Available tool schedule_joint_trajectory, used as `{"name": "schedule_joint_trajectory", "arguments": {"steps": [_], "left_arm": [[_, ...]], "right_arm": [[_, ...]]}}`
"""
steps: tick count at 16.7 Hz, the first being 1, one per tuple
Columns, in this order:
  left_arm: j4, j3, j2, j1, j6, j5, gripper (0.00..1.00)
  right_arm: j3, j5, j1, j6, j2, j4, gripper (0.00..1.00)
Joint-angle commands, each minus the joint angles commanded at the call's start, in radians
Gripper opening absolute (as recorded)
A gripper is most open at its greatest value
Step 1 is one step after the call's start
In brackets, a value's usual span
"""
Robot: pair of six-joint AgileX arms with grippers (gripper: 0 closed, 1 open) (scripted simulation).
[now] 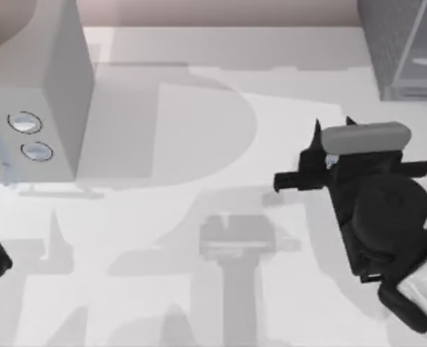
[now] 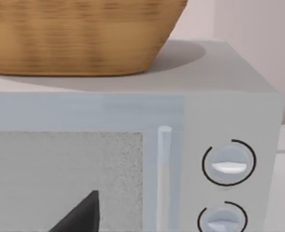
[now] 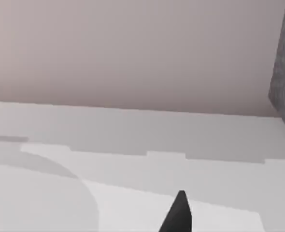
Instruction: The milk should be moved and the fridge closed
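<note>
**Inspector:** Right pincer (image 1: 333, 137)?

**Assistant:** It hangs over the right half of the bench (image 1: 199, 217), its dark finger tips aimed toward the far edge. The wrist behind it carries a pale grey block, and the arm folds back toward the near right corner. I cannot tell how wide the fingers stand. One dark fingertip (image 3: 178, 212) shows in the right wrist view above bare bench.

**Inspector:** The fridge?

**Assistant:** The fridge (image 1: 394, 43) stands at the far right corner, beyond the pincer and apart from it.

**Inspector:** Left arm?

**Assistant:** Parked at the left edge. Its camera faces the pale box with two dials (image 2: 228, 163), a basket (image 2: 79, 34) resting on top.
</note>
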Motion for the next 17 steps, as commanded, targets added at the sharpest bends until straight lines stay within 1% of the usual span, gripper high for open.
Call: {"name": "schedule_joint_trajectory", "arguments": {"steps": [4, 6, 8, 11, 17], "left_arm": [[0.000, 0.000, 0.000, 0.000, 0.000, 0.000, 1.00], [0.000, 0.000, 0.000, 0.000, 0.000, 0.000, 1.00], [0.000, 0.000, 0.000, 0.000, 0.000, 0.000, 1.00], [0.000, 0.000, 0.000, 0.000, 0.000, 0.000, 1.00], [0.000, 0.000, 0.000, 0.000, 0.000, 0.000, 1.00]], "right_arm": [[-0.060, -0.291, -0.351, -0.005, -0.198, -0.121, 0.00], [-0.082, -0.415, -0.487, -0.007, -0.288, -0.170, 0.00], [-0.098, -0.508, -0.583, -0.009, -0.361, -0.208, 0.00], [-0.109, -0.571, -0.647, -0.011, -0.416, -0.235, 0.00], [-0.094, -0.573, -0.649, -0.008, -0.400, -0.238, 0.00]]}}
